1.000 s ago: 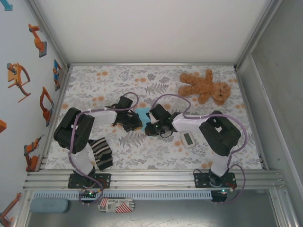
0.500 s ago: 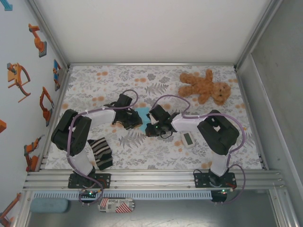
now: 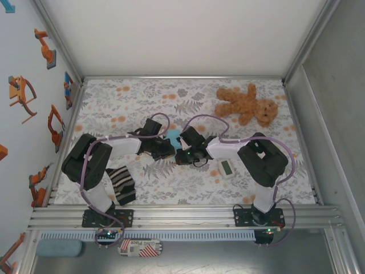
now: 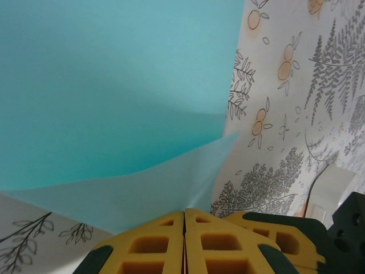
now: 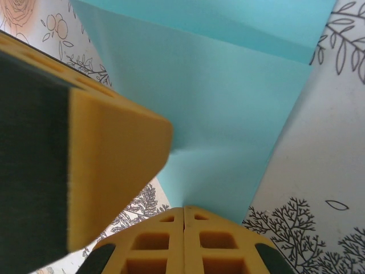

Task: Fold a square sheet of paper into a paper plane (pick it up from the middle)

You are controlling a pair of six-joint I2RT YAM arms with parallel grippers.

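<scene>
**Paper pinched from both sides at mid-table**

Light-blue sheet of paper (image 3: 173,137) near the middle of the floral table cover (image 3: 131,103), between the two arms and partly hidden by them from above. Already creased: in the left wrist view, a deeper cyan panel above and a paler flap below, narrowing to a point at the pads. Contact between sheet and cover not discernible.

Left gripper (image 3: 164,149) pressed together on the sheet's left side. Yellow foam pads (image 4: 154,245) closed face to face, with the tip of the pale flap nipped in the seam.

Right gripper (image 3: 183,153) likewise closed, on the sheet's right side. Yellow pads (image 5: 217,245) meeting on the lower edge of the paper, which puckers slightly just above the seam. A further yellow pad with a dark backing (image 5: 108,154) at the left of the right wrist view, just beside the sheet.

Grippers close together, almost tip to tip, with the sheet showing just beyond them.

Brown teddy bear (image 3: 246,104) lying at the far right of the cover, well apart from the paper. Small white gadget (image 3: 226,168) beside the right arm. Black-and-cream striped cloth (image 3: 121,185) by the left arm's base.
</scene>
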